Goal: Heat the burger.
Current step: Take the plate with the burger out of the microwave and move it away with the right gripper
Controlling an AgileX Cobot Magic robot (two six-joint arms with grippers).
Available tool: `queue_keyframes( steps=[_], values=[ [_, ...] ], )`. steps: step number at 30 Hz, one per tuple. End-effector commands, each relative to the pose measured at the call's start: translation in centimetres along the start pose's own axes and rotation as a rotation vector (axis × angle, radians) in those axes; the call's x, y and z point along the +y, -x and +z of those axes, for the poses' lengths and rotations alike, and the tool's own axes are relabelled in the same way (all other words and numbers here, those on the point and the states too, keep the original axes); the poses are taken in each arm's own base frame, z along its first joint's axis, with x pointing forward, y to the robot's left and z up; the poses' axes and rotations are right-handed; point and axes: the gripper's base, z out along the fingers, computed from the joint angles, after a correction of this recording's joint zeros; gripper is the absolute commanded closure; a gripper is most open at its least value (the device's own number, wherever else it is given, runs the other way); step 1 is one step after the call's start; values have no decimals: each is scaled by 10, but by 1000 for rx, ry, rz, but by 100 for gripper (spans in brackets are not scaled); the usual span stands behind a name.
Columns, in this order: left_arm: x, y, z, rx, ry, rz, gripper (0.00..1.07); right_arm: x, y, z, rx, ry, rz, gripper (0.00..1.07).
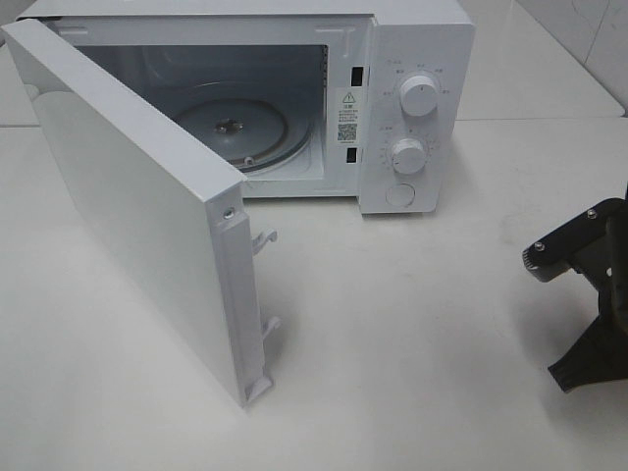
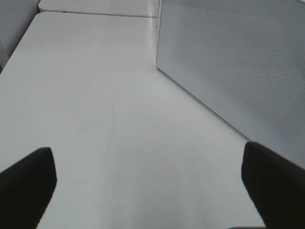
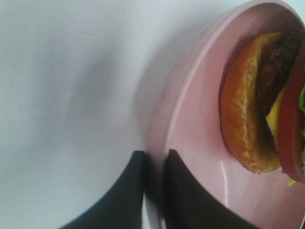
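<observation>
One microwave (image 1: 294, 108) sits at the 12 o'clock end of the white tabletop (image 1: 412, 334), its door (image 1: 137, 211) swung wide open toward 7 o'clock. Inside, one glass turntable (image 1: 240, 132) lies bare on the cavity floor. On the control panel — two round dials, upper dial (image 1: 419, 96) and lower dial (image 1: 408, 155), with one round button (image 1: 400, 193) beneath them. Two latch hooks stick out of the door's free edge.

Over at 3 o'clock, the right gripper (image 3: 153, 191) enters from the edge of the high view as a dark shape (image 1: 589, 294). Its wrist camera shows both black fingers (image 3: 188, 200) pinched on the rim of one pink plate (image 3: 190, 143), one finger outside the rim, one inside. On that plate rests one burger (image 3: 259, 105): brown bun, dark patty, yellow cheese, red tomato and a sliver of green lettuce, partly cut off by the frame. Plate and burger lie out of the high view.

The left gripper (image 2: 152, 191) shows two dark fingers (image 2: 26, 186) spread well apart over bare tabletop, with nothing between them — the door's perforated outer face (image 2: 238, 67) stands just beside it.

Open tabletop runs from the door's free edge across to the right arm, and the cavity mouth faces it unblocked.
</observation>
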Motion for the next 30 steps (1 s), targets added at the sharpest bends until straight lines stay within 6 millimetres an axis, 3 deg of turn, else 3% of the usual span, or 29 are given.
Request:
queue_keyframes(
  steps=[1,26,30],
  values=[
    [0,0,0,-10,-4,-3,9,-4,5,2,-18,-73,0,107],
    [0,0,0,-10,-4,-3,9,27,3,38,36,-104,112,104],
    [0,0,0,-10,-4,-3,9,29,2,41,45,-107,113,99]
  ],
)
